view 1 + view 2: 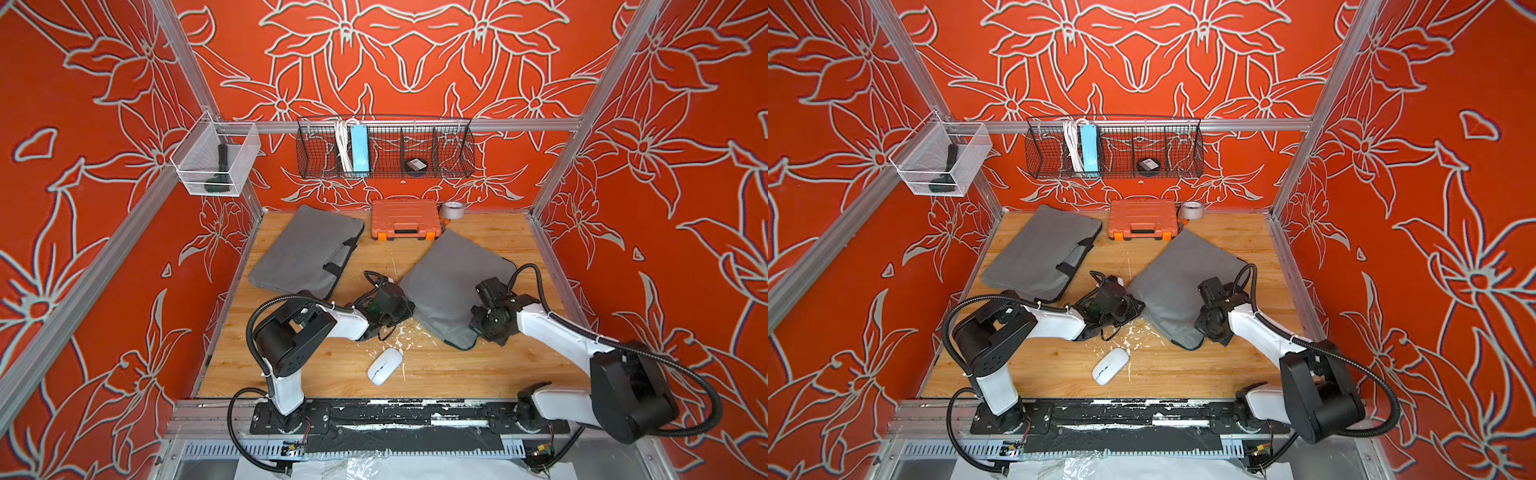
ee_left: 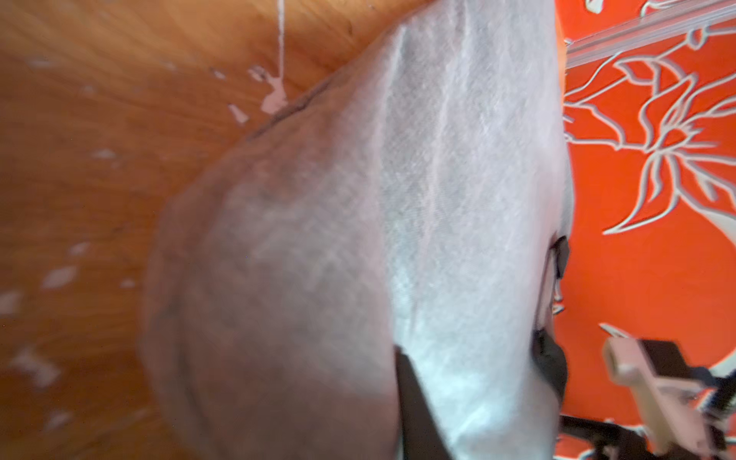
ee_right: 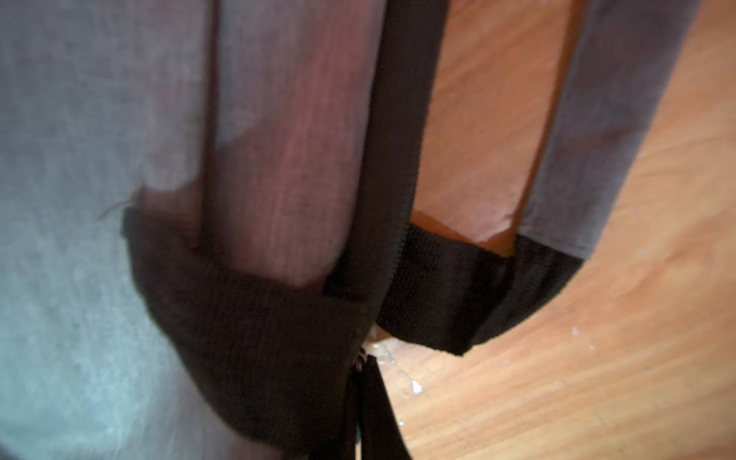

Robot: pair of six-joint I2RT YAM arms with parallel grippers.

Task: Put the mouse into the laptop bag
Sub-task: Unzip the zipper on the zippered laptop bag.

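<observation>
The left hand (image 1: 401,309) is closing on a fold of the bag (image 1: 449,282) at its left corner. The wrist view shows grey cloth between its fingers (image 2: 414,406). The right hand (image 1: 478,330) is clenched, at the zip edge of the same bag, likely so the two can pull the mouth apart. The mouse (image 1: 385,365) lies loose on the worktop (image 1: 498,374), just in front of the bag, untouched. A second bag (image 1: 307,249) lies well apart.
</observation>
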